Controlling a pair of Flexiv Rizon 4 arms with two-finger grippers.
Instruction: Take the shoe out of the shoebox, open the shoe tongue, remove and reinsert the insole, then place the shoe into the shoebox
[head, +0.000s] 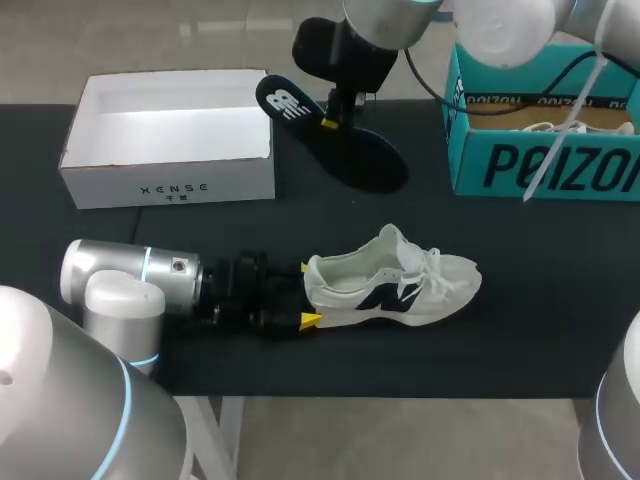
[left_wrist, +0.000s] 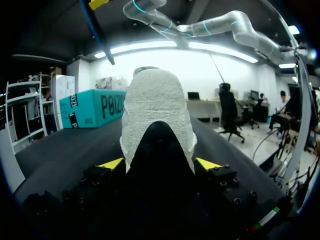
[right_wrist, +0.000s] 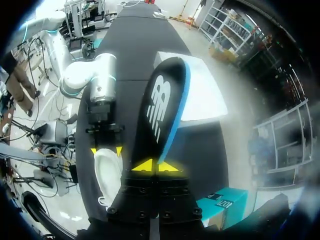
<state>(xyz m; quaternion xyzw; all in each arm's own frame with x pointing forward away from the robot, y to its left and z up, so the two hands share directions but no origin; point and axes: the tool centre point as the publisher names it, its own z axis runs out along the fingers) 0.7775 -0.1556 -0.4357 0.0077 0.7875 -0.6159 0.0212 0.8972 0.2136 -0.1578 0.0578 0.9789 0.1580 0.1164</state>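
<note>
judging by the layout, roughly halfway through. already out of the open teal cardboard shoebox: the white mesh sneaker with a dark side logo (head: 395, 285), resting on its sole on the black table (head: 520, 340), well apart from that shoebox, toe pointing toward the right arm's side. gripped at the heel by the left gripper (head: 305, 293), with a yellow tip pressed in on each side, so clamped on the sneaker and bracing it in place. looks opened at the tongue too, going by the wide, gaping collar, though hard to confirm from these angles.

pulled out as well: the black foam insole with a blue edge and a white logo (head: 290, 100), held raised over the table near the white box's corner, between it and the teal cardboard shoebox (head: 540, 160). pinched tightly in the right gripper (head: 330, 122), jaws clenched on it and nothing else.

left to do, as far as can be judged: lowering the insole to the collar, sliding it into the sneaker against the braced heel, seating it flat, then releasing, lifting the sneaker and setting it inside the shoebox.
</note>
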